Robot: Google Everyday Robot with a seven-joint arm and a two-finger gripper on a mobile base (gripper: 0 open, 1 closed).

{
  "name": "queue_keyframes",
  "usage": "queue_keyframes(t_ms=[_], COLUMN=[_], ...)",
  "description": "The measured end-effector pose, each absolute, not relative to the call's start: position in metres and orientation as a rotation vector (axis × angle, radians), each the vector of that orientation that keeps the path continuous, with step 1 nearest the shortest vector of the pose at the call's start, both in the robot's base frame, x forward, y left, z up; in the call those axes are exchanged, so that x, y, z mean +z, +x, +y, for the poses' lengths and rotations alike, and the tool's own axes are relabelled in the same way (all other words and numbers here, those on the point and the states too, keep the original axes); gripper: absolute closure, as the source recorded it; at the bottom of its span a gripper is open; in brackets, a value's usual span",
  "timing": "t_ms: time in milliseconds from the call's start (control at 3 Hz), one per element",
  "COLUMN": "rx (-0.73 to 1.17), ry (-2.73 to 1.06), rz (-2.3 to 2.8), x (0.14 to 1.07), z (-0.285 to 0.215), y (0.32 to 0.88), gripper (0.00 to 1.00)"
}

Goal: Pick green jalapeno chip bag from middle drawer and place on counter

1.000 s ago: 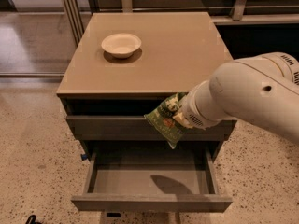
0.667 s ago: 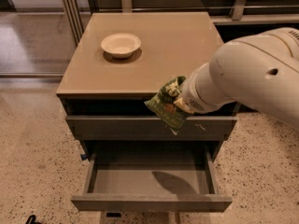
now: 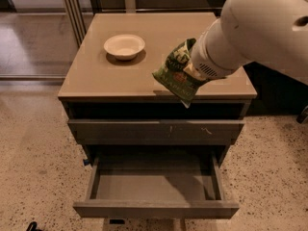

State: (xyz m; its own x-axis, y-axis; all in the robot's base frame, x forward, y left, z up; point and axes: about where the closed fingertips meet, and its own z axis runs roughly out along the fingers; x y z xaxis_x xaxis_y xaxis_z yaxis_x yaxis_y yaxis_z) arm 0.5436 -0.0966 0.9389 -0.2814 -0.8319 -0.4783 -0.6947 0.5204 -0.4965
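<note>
The green jalapeno chip bag (image 3: 174,74) hangs in the air over the front right edge of the counter (image 3: 106,78), its lower tip just past the edge. My gripper (image 3: 191,70) is shut on the bag's right side, mostly hidden behind my large white arm (image 3: 250,28), which reaches in from the upper right. The middle drawer (image 3: 155,209) is pulled out below, and its grey floor is bare.
A cream bowl (image 3: 124,46) stands on the counter at the back left. A shut grey drawer front with pale scuff marks (image 3: 159,129) sits above the open drawer. Speckled terrazzo floor (image 3: 33,143) surrounds the cabinet. Metal rails stand at the back left.
My arm has lifted the bag from in front of the upper drawer fronts up to counter height, over the front right edge.
</note>
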Motion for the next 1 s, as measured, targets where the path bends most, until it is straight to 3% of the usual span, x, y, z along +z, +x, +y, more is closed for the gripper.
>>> queue_keyframes(t_ms=[1000], rx=[-0.349], ry=[-1.015], rz=[2.099], x=[0.962], z=[-0.123], y=[0.619], gripper=[1.0])
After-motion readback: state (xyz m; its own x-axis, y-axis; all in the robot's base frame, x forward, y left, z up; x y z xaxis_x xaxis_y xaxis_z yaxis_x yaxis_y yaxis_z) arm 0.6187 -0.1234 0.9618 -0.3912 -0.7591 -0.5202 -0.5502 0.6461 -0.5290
